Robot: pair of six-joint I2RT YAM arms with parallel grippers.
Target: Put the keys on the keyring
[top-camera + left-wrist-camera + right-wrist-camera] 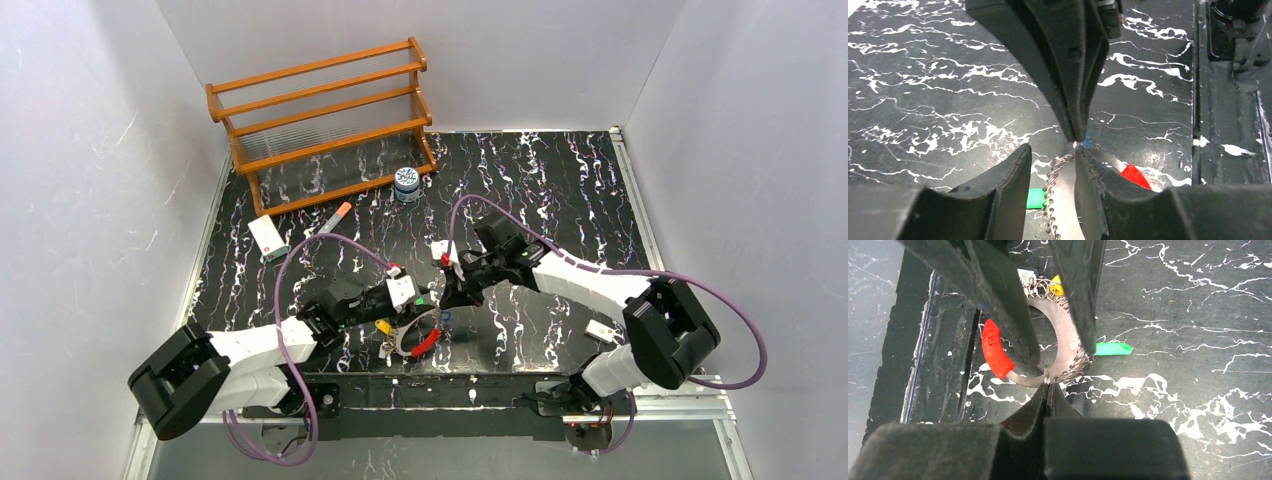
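Your right gripper, pinched shut on a small wire loop, touches the keyring band near the table front edge, where your left gripper straddles it, jaws apart.

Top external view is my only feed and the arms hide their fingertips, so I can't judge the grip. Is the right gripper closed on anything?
Observer: The right wrist view shows the right gripper shut on a small metal loop at the rim of the large silver-and-red keyring.
Operator: And the other one?
Observer: The left gripper straddles the keyring's silver band, one finger inside the ring, one outside.
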